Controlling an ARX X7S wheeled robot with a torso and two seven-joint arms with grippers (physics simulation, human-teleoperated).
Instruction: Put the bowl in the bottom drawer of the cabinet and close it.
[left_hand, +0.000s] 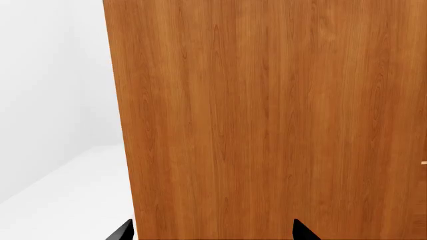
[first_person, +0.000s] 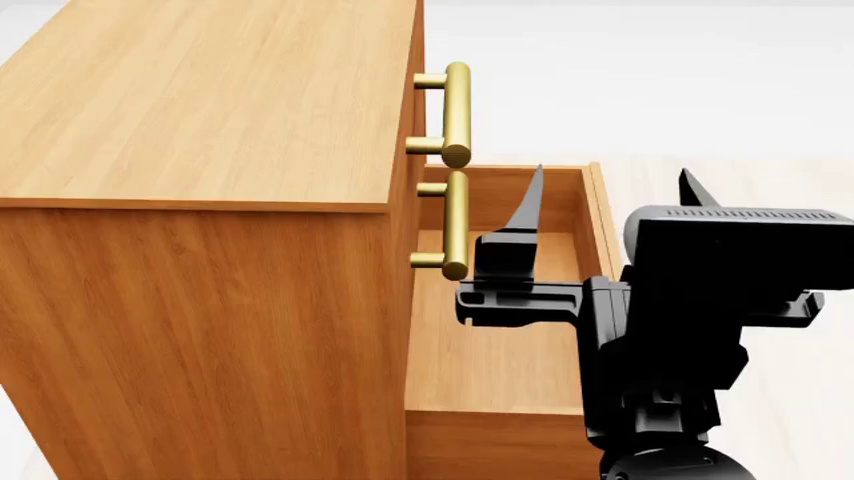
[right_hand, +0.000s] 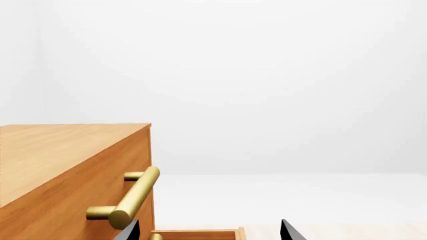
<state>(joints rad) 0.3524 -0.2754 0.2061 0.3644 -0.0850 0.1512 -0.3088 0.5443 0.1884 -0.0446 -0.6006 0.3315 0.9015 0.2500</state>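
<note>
My right claw (first_person: 607, 195) hangs over the pulled-out bottom drawer (first_person: 494, 370), its two black fingers spread wide apart with nothing between them. In the head view one fingertip points up just beside the middle brass handle (first_person: 455, 222), the other stands clear past the drawer's front panel. The right wrist view agrees: two separated tips at the lower edge, white space between, the top brass handle (right_hand: 131, 201) and a corner of the open drawer below.

My left claw (left_hand: 212, 231) faces a plain side panel of the cabinet (first_person: 200, 330) at close range. Only its two dark tips show in its wrist view, set apart with bare wood behind them, so I take it as open and empty.

The bowl I cannot find in any view. What I can see of the drawer floor is bare wood, but my own arm covers part of it, so the bowl may sit under there; I can't say.

My reading: either the bowl has been let go inside and closing is what remains, or it has yet to be fetched. If it is inside, the next move calls for lifting my right claw clear of the drawer walls, then bringing it round to the drawer front, which is the drawer's right end in the head view, and pushing straight toward the cabinet without catching the handles above.
</note>
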